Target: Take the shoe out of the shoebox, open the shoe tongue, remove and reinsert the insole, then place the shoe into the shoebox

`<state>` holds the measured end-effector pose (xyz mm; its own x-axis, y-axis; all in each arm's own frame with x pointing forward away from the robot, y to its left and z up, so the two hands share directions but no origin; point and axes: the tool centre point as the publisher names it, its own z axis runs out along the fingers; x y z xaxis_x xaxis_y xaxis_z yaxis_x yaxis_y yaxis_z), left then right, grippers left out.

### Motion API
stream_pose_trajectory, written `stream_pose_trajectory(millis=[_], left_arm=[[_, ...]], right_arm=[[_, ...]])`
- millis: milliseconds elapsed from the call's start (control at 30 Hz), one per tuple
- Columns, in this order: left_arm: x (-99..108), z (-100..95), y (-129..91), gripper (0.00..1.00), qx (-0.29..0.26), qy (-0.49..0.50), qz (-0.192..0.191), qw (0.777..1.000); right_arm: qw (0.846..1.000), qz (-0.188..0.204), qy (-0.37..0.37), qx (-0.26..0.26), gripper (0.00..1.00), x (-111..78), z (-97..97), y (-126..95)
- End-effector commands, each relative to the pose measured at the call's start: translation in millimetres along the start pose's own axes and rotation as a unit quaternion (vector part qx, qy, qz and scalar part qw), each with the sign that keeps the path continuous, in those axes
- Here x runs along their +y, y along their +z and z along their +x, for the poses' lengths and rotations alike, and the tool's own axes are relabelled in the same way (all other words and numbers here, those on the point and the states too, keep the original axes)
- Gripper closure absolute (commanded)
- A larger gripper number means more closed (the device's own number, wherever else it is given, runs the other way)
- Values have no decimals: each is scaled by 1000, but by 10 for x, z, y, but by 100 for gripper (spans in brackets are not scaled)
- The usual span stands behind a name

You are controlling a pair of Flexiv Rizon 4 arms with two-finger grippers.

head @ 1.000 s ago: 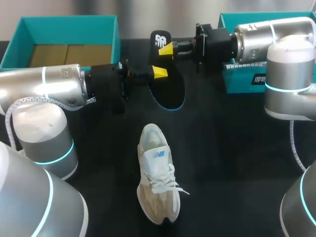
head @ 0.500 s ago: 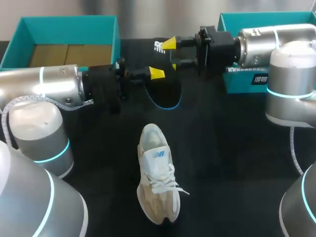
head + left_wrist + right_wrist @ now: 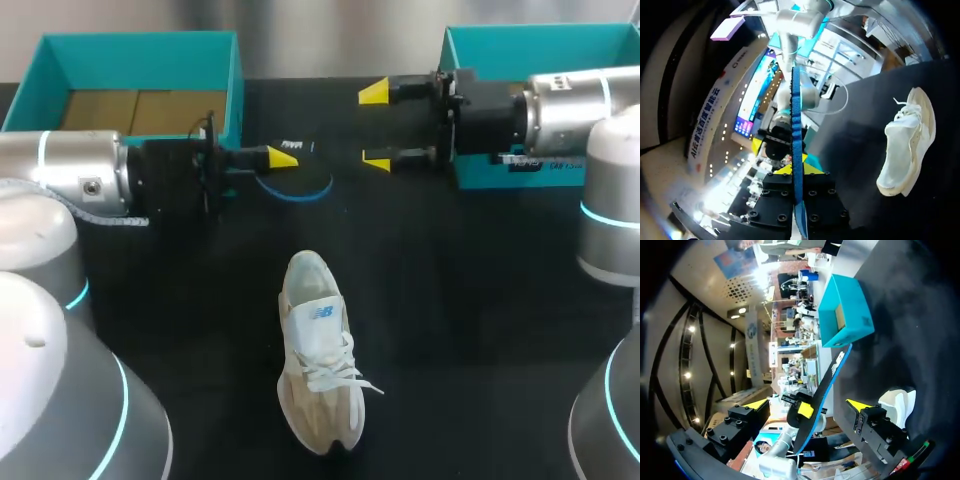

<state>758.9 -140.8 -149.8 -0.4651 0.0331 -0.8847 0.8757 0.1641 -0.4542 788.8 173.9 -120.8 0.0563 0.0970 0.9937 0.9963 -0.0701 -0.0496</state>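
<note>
The black insole (image 3: 295,176) with a blue edge hangs over the table's far middle, and my left gripper (image 3: 282,157) is shut on its near end. In the left wrist view the insole (image 3: 796,125) shows edge-on, clamped between my left gripper's (image 3: 798,186) fingers. My right gripper (image 3: 376,128) stands wide open just right of the insole and clear of it. From the right wrist, the insole (image 3: 829,382) stands ahead of my right gripper (image 3: 807,404), between its spread tips. The pale beige shoe (image 3: 318,350) lies on the table with its toe toward the front edge.
An open teal shoebox (image 3: 140,45) stands at the back left, behind my left arm. A second teal box part (image 3: 500,36) sits at the back right, partly hidden by my right arm. The black table (image 3: 470,320) surrounds the shoe.
My right gripper has opened, let go of the insole and drawn back to the right. My left arm has pulled left with the insole, which has swung lower.
</note>
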Motion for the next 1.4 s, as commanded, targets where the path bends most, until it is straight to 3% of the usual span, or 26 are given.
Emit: stream_pose_trajectory(millis=[33, 267, 367, 467, 567, 633, 1033, 1133, 1200, 1300, 1400], left_arm=[[-18, -42, -53, 100, 26, -50, 3, 998], [-18, -42, -53, 100, 26, -50, 3, 998], [76, -70, -20, 100, 41, -220, 13, 974], [64, -69, -72, 100, 49, -330, 29, 942], [18, -61, -118, 100, 63, -461, 36, 885], [61, -4, -111, 100, 105, -606, 24, 788], [61, -4, -111, 100, 105, -606, 24, 788], [47, -60, -104, 100, 107, -691, 71, 711], [23, -96, -102, 100, 106, -755, 102, 639], [-17, -128, -115, 100, 104, -814, 135, 556], [-42, -138, -111, 100, 90, -848, 142, 503]], right_arm=[[1000, -22, 1, -6, 0, -86, 39, -34], [1000, -22, 1, -6, 0, -86, 39, -34], [1000, -22, 1, -6, 0, -86, 39, -34], [1000, -22, 1, -6, 0, -86, 39, -34], [1000, -22, 1, -6, 0, -86, 39, -34], [1000, -22, 1, -6, 0, -86, 39, -34], [1000, -22, 1, -6, 0, -86, 39, -34], [1000, -22, 1, -6, 0, -86, 39, -34], [1000, -22, 1, -6, 0, -86, 39, -34], [1000, -22, 1, -6, 0, -86, 39, -34], [1000, -22, 1, -6, 0, -86, 39, -34]])
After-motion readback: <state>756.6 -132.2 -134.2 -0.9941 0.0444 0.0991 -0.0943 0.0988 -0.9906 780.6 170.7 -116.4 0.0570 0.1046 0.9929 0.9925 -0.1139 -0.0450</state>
